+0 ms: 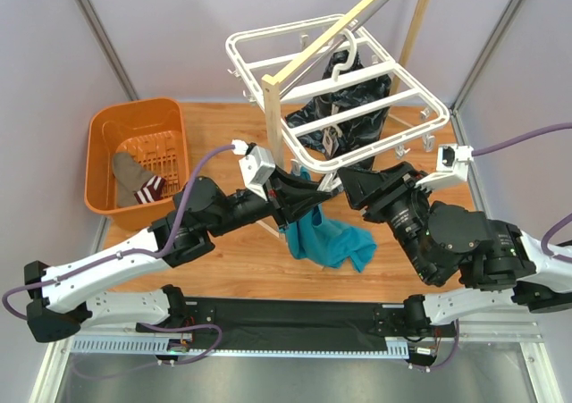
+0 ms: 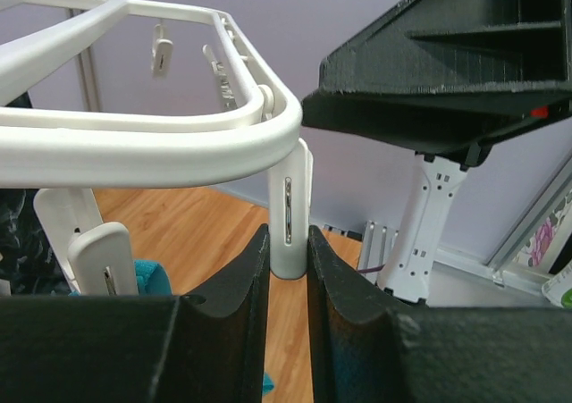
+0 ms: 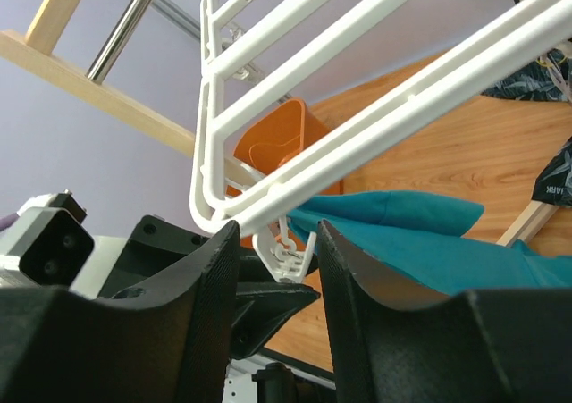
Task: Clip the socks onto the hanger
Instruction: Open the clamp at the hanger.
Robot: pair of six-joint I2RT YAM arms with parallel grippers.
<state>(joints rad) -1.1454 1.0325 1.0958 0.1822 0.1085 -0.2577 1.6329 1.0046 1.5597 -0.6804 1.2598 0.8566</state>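
Observation:
One taupe sock (image 1: 134, 181) with a maroon and white striped cuff lies in the orange basket (image 1: 103, 135) at the far left. The white hanger (image 1: 384, 79) hangs tilted from the wooden rack. My left gripper (image 1: 308, 196) is under its near corner, shut on a dangling white clip (image 2: 290, 208). The hanger rim (image 2: 179, 139) runs just above the fingers (image 2: 241, 282). My right gripper (image 1: 347, 181) is open beside it. In the right wrist view the clip (image 3: 288, 249) hangs beyond the gap of my right gripper (image 3: 277, 242), untouched. No sock is near either gripper.
A teal cloth (image 1: 332, 240) lies on the table under the hanger's near corner. A black patterned garment (image 1: 353, 108) hangs behind the frame. The wooden pole rack (image 1: 295, 68) crosses above the hanger, and its post stands by my left gripper. Grey walls close in the sides.

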